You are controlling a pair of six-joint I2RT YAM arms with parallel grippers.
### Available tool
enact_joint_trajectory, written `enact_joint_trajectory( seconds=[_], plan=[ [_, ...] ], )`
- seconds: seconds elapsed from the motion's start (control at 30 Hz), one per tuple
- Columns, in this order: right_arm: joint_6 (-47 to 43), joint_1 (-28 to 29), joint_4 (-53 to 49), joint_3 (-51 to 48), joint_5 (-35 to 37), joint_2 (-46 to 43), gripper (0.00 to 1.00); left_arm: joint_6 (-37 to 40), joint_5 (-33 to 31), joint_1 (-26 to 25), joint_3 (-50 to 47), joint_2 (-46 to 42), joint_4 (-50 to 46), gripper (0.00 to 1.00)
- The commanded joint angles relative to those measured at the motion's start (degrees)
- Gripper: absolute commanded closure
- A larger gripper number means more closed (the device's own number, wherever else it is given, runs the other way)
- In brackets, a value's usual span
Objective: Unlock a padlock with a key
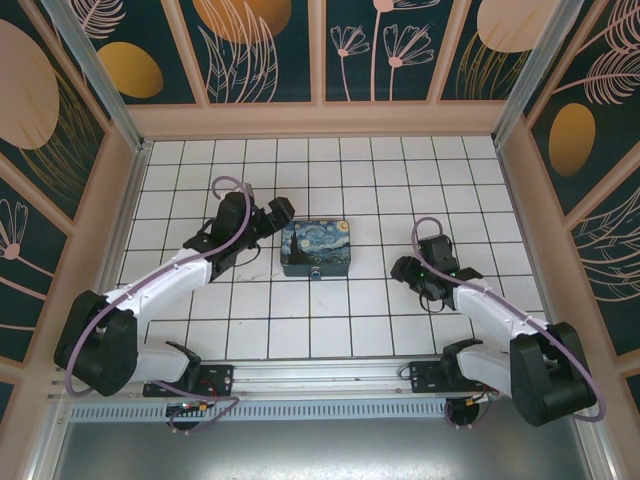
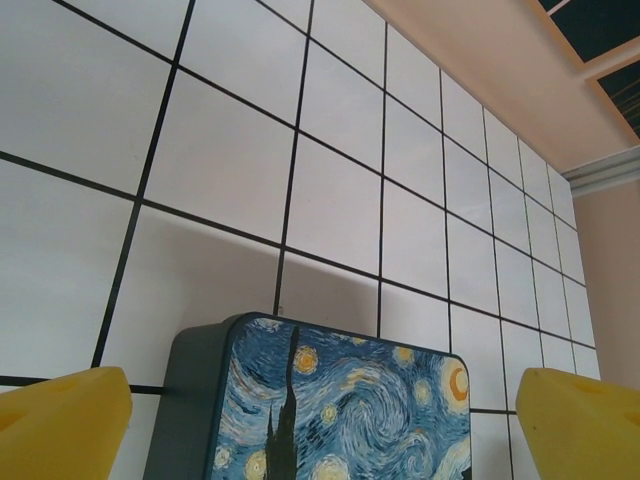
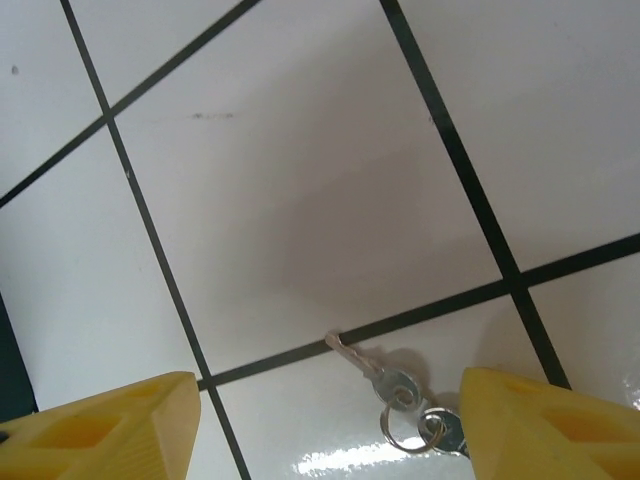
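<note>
Right of the worktop's (image 1: 330, 330) centre, the right arm bends down steeply. The right tool (image 3: 330, 425) is released, its yellow fingers either side of the key (image 3: 372, 368) lying on a white tile. The left arm reaches to the box (image 1: 316, 248) mid-worktop, the left tool (image 2: 320, 425) released. Floral panels (image 1: 260, 50) wall 3 sides.

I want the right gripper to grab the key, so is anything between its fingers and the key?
Nothing visible does. The key lies flat on bare tile in the gap of the open right gripper, nearer one finger, with its ring beside it.
</note>
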Motion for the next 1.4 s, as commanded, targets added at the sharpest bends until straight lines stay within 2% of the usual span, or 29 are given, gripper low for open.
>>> enact_joint_trajectory(
  seconds=[0.0,0.13,0.43,0.73,0.93,1.37],
  plan=[
    [1.6,0.4,0.8,-2.0,-3.6,-2.6,0.33,0.0,2.1,-0.2,0.5,1.4,1.0,0.01],
    [2.9,3.0,1.2,-2.2,-4.6,-2.3,0.40,-0.3,2.3,-0.2,0.4,2.0,1.8,0.02],
    [6.0,12.4,-2.1,3.1,0.9,2.3,0.41,-0.8,2.6,-0.1,-0.1,2.0,2.0,0.02],
    [7.0,11.8,-12.2,8.4,11.1,1.7,0.41,-0.3,3.8,-0.1,-0.2,2.5,2.4,0.02],
    [9.0,11.7,-13.8,9.9,12.8,6.2,0.42,-0.4,4.2,-0.1,0.0,3.5,2.5,0.01],
    [10.1,11.8,-10.9,10.9,12.6,12.3,0.52,-0.4,4.7,-0.2,0.2,3.6,3.0,0.01]
  ],
)
